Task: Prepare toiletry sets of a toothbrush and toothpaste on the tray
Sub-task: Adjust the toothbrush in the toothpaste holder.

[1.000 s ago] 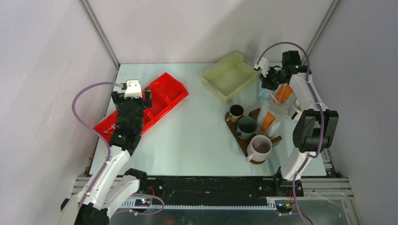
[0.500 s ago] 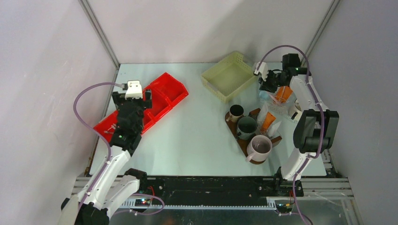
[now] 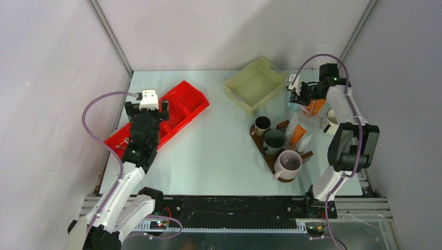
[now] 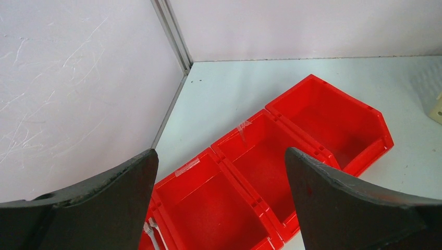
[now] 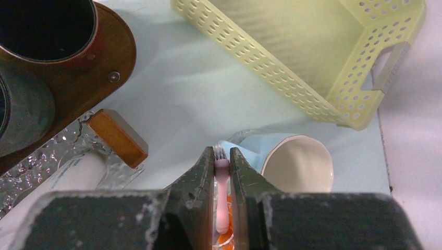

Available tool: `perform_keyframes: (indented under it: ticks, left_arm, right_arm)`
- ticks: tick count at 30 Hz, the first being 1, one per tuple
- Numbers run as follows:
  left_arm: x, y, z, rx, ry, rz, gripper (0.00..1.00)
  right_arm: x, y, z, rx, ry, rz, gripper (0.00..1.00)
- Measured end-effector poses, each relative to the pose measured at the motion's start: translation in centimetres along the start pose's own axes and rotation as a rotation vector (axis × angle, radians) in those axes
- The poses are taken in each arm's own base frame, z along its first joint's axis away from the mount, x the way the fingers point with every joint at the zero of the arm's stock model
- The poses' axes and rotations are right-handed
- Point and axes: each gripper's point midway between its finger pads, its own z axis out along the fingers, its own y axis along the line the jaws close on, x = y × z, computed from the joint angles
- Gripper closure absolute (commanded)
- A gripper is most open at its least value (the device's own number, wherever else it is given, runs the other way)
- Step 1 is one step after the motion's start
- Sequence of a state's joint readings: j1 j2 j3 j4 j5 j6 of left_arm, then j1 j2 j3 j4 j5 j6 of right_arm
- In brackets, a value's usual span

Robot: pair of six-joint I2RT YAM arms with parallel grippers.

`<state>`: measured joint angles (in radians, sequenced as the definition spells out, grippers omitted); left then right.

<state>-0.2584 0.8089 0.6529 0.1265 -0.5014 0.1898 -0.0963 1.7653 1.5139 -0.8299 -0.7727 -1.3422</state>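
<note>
Toothbrush [image 5: 221, 192] — a slim, pale pink one. It is pinched lengthwise between the closed jaws of the right gripper [image 5: 221, 152], with its bristled head just past the fingertips. It hangs above the tabletop at the far right, beside a cream cup [image 5: 297, 166] standing upright, between the pale yellow mesh basket [image 5: 312, 99] and the tray [image 5: 112, 47]. Gripping it along the handle probably keeps it straight for carrying over to a mug.

The dark oval tray sits just nearer the arms. It carries three upright mugs in a row: a small brown mug [image 3: 262, 125], a dark green mug [image 3: 274, 140] and a mauve-grey mug [image 3: 288, 164]. An orange tube [image 3: 298, 135] rests beside them. The open mouths seem set to take a brush each.

Well apart on the left, the left gripper [image 4: 221, 156] hovers over the red bin [image 4: 323, 120] — jaws spread wide, holding nothing.

No brand, label or writing is legible anywhere.
</note>
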Motion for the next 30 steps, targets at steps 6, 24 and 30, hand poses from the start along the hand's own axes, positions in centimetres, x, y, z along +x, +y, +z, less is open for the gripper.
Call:
perform_keyframes:
  ticks: [6,24,30]
  left_arm:
    - [0.0,-0.1,0.0,0.007,-0.001,0.004,0.02]
    - [0.0,-0.1,0.0,0.007,-0.001,0.007,0.02]
    - [0.0,-0.1,0.0,0.008,-0.001,0.007,0.02]
  right_arm:
    - [0.0,0.4,0.0,-0.013,-0.035,-0.022,0.93]
    - [0.8,1.0,-0.2,-0.034,-0.042,-0.058,0.79]
    - [1.3,1.5,-0.1,-0.046,-0.038,-0.051,0.67]
